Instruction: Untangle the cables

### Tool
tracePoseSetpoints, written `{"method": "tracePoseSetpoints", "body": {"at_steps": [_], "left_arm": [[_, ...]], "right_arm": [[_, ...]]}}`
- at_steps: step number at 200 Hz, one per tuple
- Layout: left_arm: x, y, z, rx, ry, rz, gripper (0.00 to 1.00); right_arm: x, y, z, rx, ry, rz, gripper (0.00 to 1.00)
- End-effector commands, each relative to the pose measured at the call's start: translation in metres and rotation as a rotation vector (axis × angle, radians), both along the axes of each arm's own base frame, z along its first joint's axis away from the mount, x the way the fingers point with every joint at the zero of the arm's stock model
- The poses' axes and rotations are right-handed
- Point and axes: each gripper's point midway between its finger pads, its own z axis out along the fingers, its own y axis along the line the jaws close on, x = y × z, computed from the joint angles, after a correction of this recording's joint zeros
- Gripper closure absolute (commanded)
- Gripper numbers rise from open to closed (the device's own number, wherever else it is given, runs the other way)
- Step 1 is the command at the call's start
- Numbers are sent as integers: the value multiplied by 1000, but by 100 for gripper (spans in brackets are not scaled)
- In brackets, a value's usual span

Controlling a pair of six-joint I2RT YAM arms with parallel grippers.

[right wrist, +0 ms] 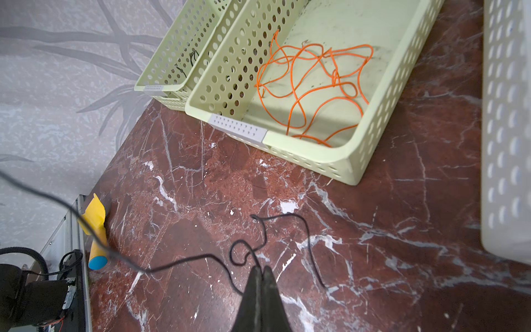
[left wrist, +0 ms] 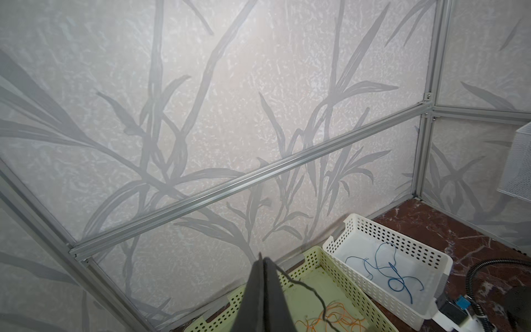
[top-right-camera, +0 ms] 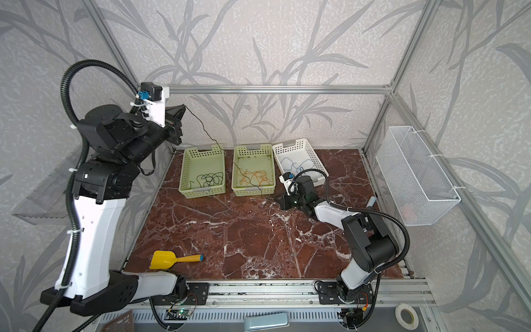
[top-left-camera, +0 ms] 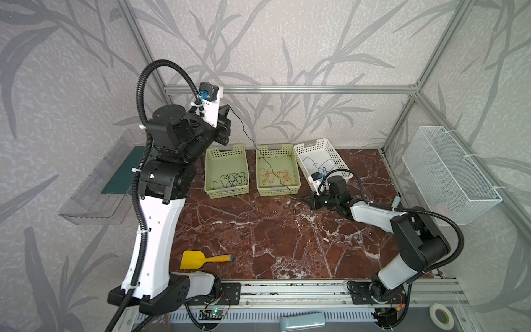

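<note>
A thin dark cable [top-left-camera: 244, 129] stretches from my raised left gripper [top-left-camera: 227, 107] down across the middle green basket [top-left-camera: 277, 192] to my right gripper [top-left-camera: 304, 198], low over the marble. Both grippers are shut on this cable: it leaves the left gripper [left wrist: 263, 257] at its tip, and it loops on the marble at the tip of the right gripper [right wrist: 261, 268]. Orange cables [right wrist: 313, 83] lie tangled in the middle basket. Dark green-black cables [top-left-camera: 233, 179] lie in the left green basket [top-left-camera: 227, 194], blue cables [left wrist: 388, 270] in the white basket [top-left-camera: 310, 143].
A yellow scoop [top-left-camera: 201, 260] lies near the front left of the marble top [top-left-camera: 273, 235]. A white wire-mesh basket [top-left-camera: 448, 172] hangs on the right wall, a clear plastic shelf [top-left-camera: 97, 186] on the left. A tape roll [top-left-camera: 439, 314] sits at the front right.
</note>
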Motion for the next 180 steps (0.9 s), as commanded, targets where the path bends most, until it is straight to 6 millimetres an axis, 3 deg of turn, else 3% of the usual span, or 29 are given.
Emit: {"method": "tracePoseSetpoints", "body": {"at_steps": [1, 29, 33, 79, 107, 144, 158, 180], "left_arm": [[13, 9, -8, 7, 24, 36, 100], [31, 24, -43, -1, 111, 85, 100], [34, 28, -48, -4, 122, 95, 100], [63, 74, -118, -60, 269, 228, 100], [78, 98, -158, -69, 329, 312, 100], [93, 118, -206, -54, 385, 390, 100], [101, 122, -226, -64, 414, 399, 100], [113, 127, -256, -92, 452, 409, 100]], "right_arm": [[5, 23, 41, 30, -84, 67, 100], [14, 74, 81, 67, -171, 171, 100], [17, 82, 75, 64, -159, 183, 100], [58, 180, 98, 143, -254, 309, 100], [87, 237, 92, 198, -258, 356, 100], [101, 302, 78, 211, -299, 422, 100], [110, 314, 62, 223, -319, 390, 100], [129, 314, 34, 222, -320, 298, 100]]}}
